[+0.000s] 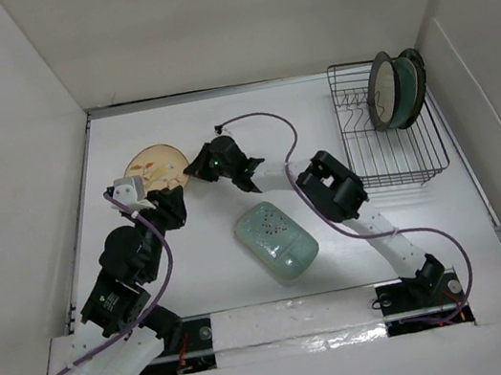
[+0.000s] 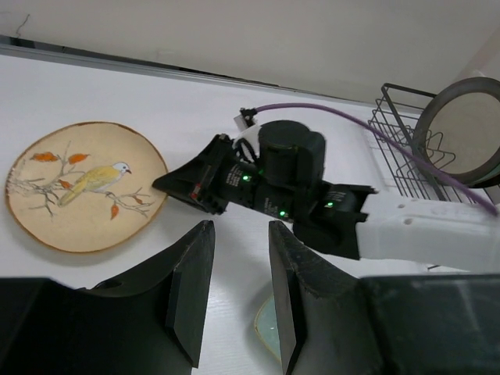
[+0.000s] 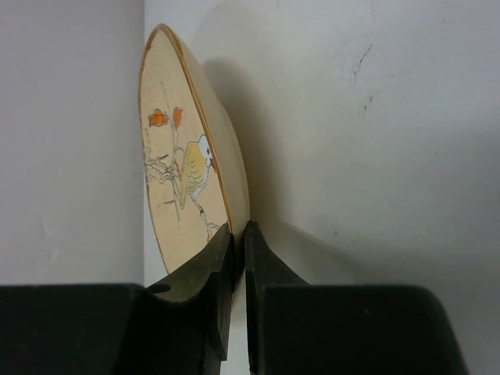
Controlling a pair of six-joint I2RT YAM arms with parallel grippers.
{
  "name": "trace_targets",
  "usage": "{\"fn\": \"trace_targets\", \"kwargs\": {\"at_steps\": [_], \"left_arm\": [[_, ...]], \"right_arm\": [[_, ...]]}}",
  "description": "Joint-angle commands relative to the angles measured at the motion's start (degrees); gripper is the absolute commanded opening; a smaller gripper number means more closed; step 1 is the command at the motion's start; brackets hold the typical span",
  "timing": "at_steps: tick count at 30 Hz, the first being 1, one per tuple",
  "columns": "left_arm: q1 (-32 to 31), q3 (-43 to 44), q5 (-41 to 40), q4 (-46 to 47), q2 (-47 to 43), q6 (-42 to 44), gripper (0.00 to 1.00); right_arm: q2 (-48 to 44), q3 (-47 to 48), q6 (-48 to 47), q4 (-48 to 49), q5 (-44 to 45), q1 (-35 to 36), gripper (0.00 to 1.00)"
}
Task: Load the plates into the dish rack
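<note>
A robotics lab booth — bare white walls (image 1: pixel 230 16), white table (image 1: pixel 210 277), left arm (image 1: pixel 125 256) and right arm (image 1: pixel 333 187) at its edge.

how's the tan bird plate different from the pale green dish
The tan plate is round with a bird print; the green dish is oblong and speckled. The right gripper has its jaws pinching the tan plate's rim; the green dish is untouched. Only the green dish lies flat on the table; both are outside the dish rack.

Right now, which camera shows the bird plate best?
Left wrist: the bird plate is face-up with its whole picture in view. Top external shows it small and partly covered. Right wrist sees it nearly edge-on, rim pinched in the right end effector.
</note>
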Motion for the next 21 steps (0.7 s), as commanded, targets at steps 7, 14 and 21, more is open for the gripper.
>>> {"fn": "trace_targets", "kwargs": {"at_steps": [7,14,21], "left_arm": [[0.25,0.72,-0.40,1.32,-0.11,0.57,0.32],[0.25,0.72,1.80,1.49,-0.10,0.57,0.33],[0.25,0.63,4.09,1.85,-0.37,0.57,0.33]], "right_arm": [[-26.98,-20.08,-11.67,20.10,2.79,-6.14,0.00],[-42.62,-35.63,-16.15,21.26,4.28,-13.43,0.00],[-59.76,-42.85,-26.33,13.00,8.67,-25.29,0.00]]}}
